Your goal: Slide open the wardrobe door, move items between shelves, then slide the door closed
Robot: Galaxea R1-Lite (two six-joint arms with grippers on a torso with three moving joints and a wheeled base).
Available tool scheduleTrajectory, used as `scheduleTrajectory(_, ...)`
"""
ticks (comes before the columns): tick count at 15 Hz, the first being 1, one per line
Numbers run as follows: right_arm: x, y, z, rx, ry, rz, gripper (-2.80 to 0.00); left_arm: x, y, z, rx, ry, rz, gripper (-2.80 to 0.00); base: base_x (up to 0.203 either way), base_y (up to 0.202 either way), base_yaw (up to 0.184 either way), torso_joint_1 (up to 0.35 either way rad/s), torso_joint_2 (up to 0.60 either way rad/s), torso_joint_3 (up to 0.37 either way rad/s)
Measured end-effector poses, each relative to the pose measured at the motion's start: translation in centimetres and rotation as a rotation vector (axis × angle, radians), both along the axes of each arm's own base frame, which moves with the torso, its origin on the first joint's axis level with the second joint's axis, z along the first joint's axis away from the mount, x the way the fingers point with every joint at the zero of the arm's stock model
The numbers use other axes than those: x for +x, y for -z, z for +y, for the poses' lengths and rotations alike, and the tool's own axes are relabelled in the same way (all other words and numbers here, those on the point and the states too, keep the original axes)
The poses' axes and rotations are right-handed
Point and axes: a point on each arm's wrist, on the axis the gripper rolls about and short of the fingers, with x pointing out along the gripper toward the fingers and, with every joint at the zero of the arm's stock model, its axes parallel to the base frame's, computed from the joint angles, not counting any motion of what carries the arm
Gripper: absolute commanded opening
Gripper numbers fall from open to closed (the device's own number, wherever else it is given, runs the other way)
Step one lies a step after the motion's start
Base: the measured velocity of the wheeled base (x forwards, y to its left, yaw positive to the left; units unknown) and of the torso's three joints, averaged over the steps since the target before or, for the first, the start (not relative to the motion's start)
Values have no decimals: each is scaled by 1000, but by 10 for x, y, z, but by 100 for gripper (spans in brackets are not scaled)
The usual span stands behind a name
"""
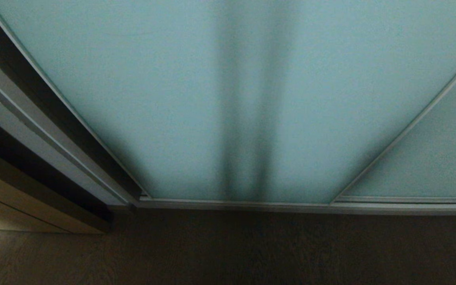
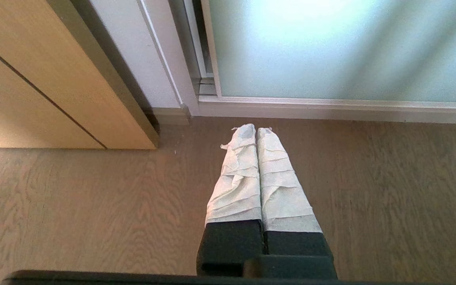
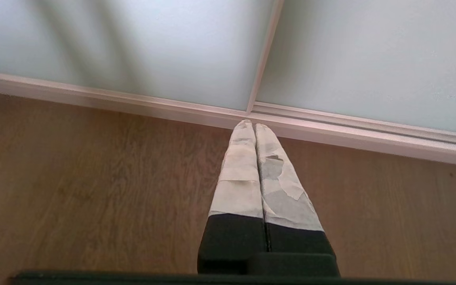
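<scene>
left gripper [image 2: 256,128]: mine, clenched, nothing in it, hanging over the floor [image 2: 93,206]
right gripper [image 3: 250,123]: mine, clenched, nothing in it, over the floor
door [image 1: 196,99]: closed, frosted glass, ahead of both grippers, untouched
second panel [image 3: 370,55]: ahead of right gripper, tips in line with the frame seam
cabinet [image 2: 34,79]: tan, beyond left gripper, off to its side
bag, shelves: cannot see

The sliding wardrobe door [image 1: 196,99] is a big sheet of cloudy, pale blue-green glass with a thin silver edge. It stands upright and shut, right in front. Two dark stripes run down its middle. Its bottom edge sits in a silver rail by the floor.
</scene>
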Motion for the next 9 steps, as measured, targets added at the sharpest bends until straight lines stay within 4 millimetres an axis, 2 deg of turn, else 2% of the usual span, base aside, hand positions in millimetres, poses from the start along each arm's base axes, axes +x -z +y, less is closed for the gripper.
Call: scheduleTrajectory(9, 0, 0, 0, 64, 2, 0, -280, 0, 0, 0, 0, 0, 0, -280, 0, 0, 0, 0, 0, 0)
